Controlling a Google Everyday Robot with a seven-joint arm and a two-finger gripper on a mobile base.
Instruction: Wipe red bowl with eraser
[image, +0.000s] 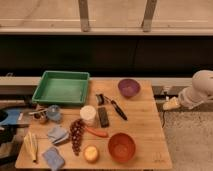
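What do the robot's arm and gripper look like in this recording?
The arm is white, built of smooth, rounded segments. The gripper at its end, just past the table's right edge, looks pale beige. No markings or cables on it can be made out.

Wooden table (145, 125), red bowl (122, 146), eraser (103, 117), green tray (62, 87), claw (171, 103) beside it

The gripper (171, 103) is hanging, jaws apart and empty, just off the right edge of the counter (145, 117). The eraser (103, 117) is lying mid-counter beside a white cup (88, 114). The red bowl (122, 146) is sitting near the front edge.
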